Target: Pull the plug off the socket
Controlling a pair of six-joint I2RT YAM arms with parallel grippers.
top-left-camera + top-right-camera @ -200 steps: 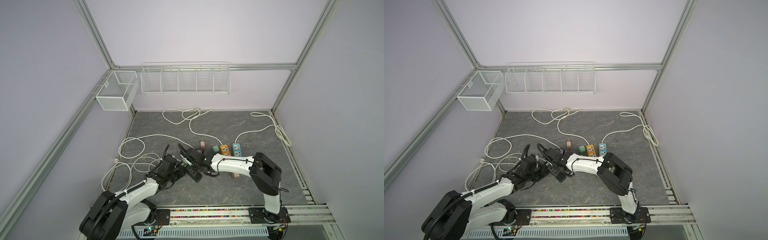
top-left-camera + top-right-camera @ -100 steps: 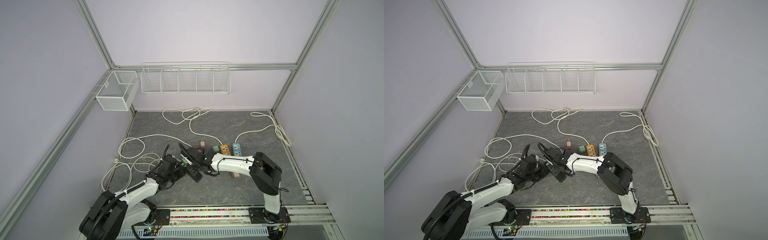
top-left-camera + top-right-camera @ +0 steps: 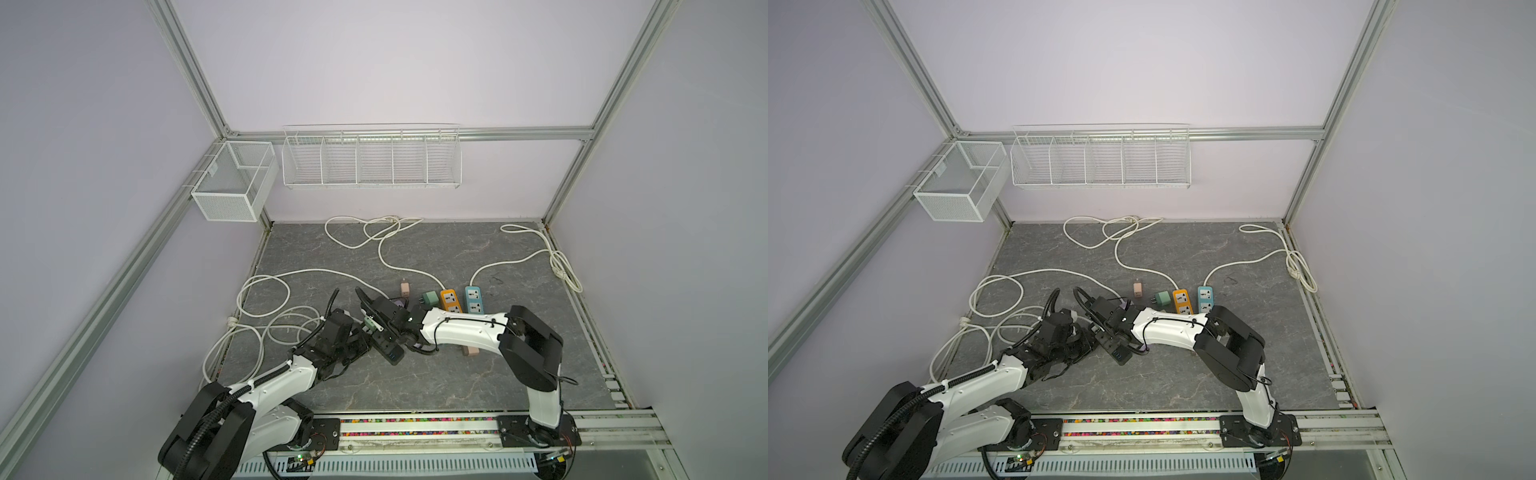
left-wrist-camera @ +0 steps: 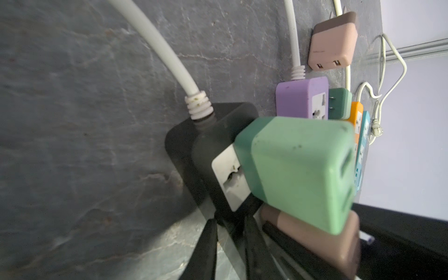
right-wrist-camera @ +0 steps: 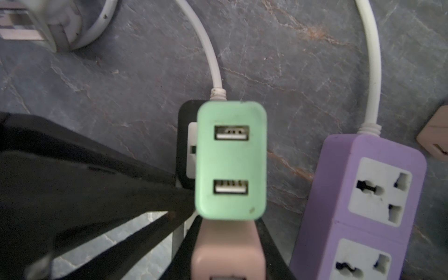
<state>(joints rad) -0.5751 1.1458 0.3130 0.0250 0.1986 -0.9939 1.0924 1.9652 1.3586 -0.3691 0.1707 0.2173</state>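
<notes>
A black socket strip (image 4: 208, 145) lies on the grey floor, in both top views (image 3: 388, 351) (image 3: 1120, 354). Two plugs stand side by side in it. One is a light green USB plug (image 5: 231, 160) (image 4: 298, 174). The other is a pink plug (image 5: 228, 252) (image 4: 312, 232). My right gripper (image 5: 229, 242) is shut on the pink plug, one finger on each side. My left gripper (image 4: 229, 219) is shut on the edge of the black strip beside the plugs. In both top views the two grippers meet over the strip (image 3: 365, 332), and the pink plug is hidden there.
A purple strip (image 5: 363, 206) lies close beside the black one. Behind are a loose pink plug (image 3: 404, 288), a dark green plug (image 3: 430, 298), an orange strip (image 3: 451, 301) and a blue strip (image 3: 473, 299). White cables (image 3: 266, 299) loop over the left and back floor.
</notes>
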